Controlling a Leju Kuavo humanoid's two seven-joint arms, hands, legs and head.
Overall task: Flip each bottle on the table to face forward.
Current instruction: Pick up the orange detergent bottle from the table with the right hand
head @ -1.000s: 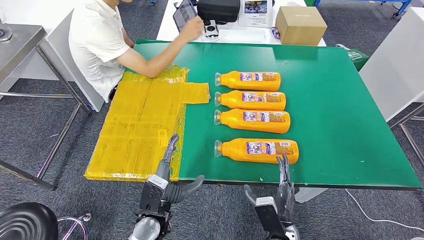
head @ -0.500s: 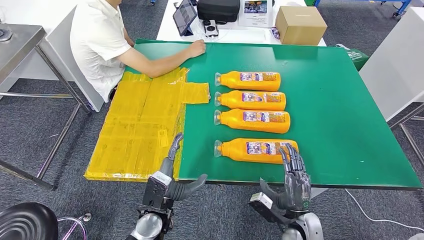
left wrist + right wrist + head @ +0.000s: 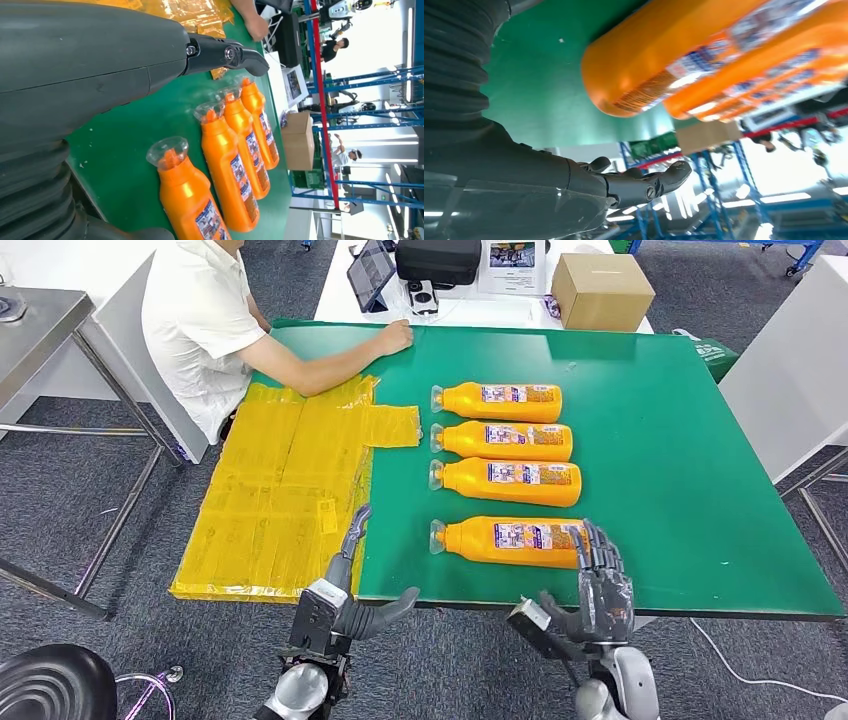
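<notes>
Bottles number four, all orange with clear caps, lying on their sides in a column on the green table (image 3: 680,440), caps toward the yellow sheet (image 3: 280,500) that covers the table's left part: the nearest bottle (image 3: 510,541) lies close to the front edge, then after a gap come the second bottle (image 3: 505,481), the third bottle (image 3: 500,440) and the farthest bottle (image 3: 495,401), these three close together. One person (image 3: 200,320) in a white shirt sits at the table's far left corner, forearm resting on the green surface. One cardboard box (image 3: 600,290) stands on a white table beyond. The right hand (image 3: 600,585) is raised at the front edge just beside the base of the nearest bottle, fingers pointing forward and spread, thumb out to the side, holding nothing. The left hand (image 3: 350,590) is at the front edge where yellow sheet meets green, fingers extended forward, thumb splayed right, also holding nothing.
</notes>
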